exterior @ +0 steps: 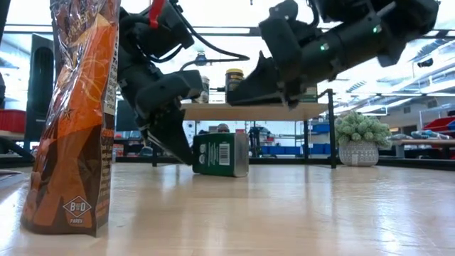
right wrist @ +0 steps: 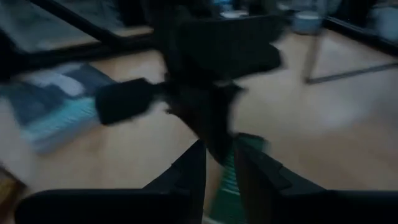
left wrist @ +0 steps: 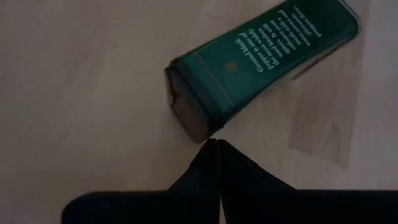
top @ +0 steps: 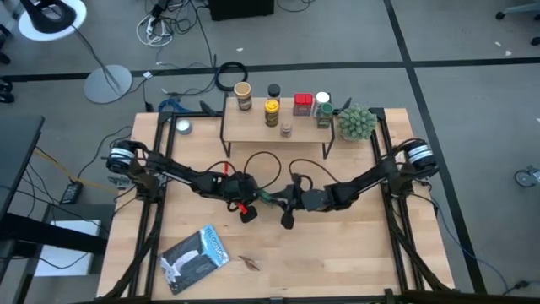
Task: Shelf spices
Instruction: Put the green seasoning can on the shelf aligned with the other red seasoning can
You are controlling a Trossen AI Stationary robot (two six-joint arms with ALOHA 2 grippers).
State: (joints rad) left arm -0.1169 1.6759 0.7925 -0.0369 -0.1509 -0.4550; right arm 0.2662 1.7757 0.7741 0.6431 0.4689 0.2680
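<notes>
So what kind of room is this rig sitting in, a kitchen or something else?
Not a kitchen; it looks like a lab or workshop. The wooden table stands on a grey floor strewn with loose cables beside a floor lamp, and the low view shows open space with shelving and bright ceiling lights behind the shelf.

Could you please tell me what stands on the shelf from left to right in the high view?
Tan-lidded jar → black-lidded jar and yellow jar → small jar → red tin → white-capped bottle.
</notes>
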